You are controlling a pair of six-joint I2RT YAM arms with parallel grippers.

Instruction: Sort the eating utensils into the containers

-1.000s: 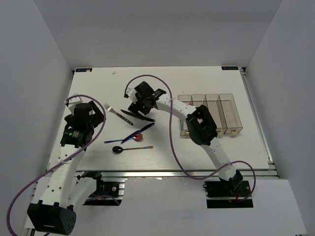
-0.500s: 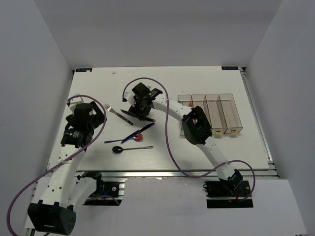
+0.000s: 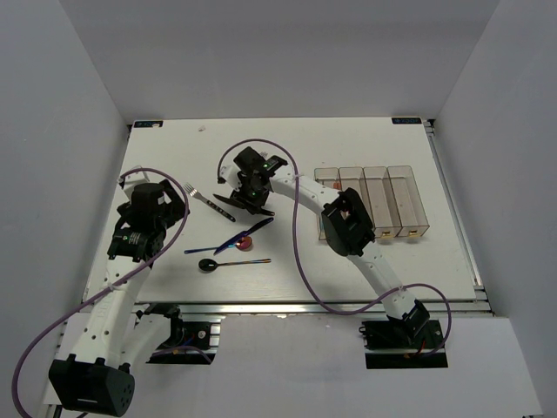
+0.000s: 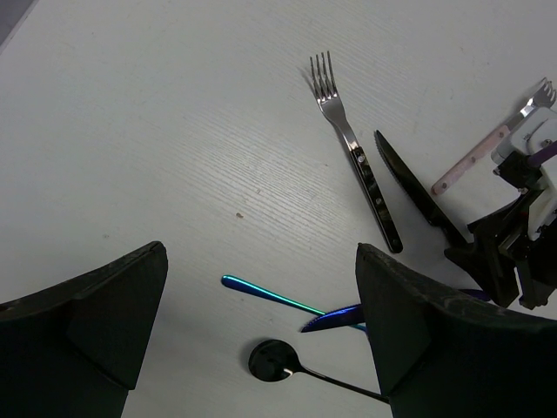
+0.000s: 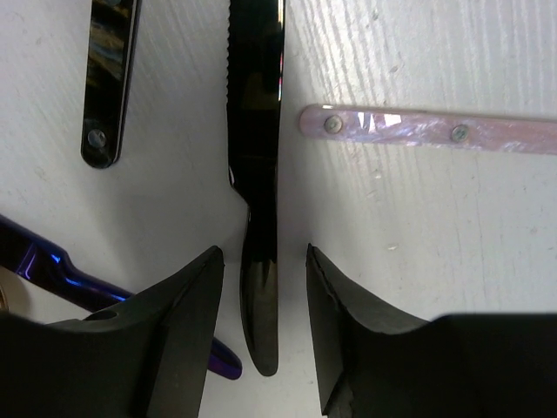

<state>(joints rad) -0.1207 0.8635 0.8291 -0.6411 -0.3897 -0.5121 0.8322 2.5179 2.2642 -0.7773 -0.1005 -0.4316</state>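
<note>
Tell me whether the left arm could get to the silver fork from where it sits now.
Probably yes. The left gripper hangs open above bare table, and the fork lies just beyond it with nothing between. Only the handle end is crowded, where the right gripper straddles the dark knife.

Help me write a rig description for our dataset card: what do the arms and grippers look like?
Both arms are alike: the left arm and right arm have white links with black joint housings and black bases. A purple cable loops along each. The left gripper and right gripper are black, with broad wedge-shaped fingers. A small green light glows near the right wrist.
</note>
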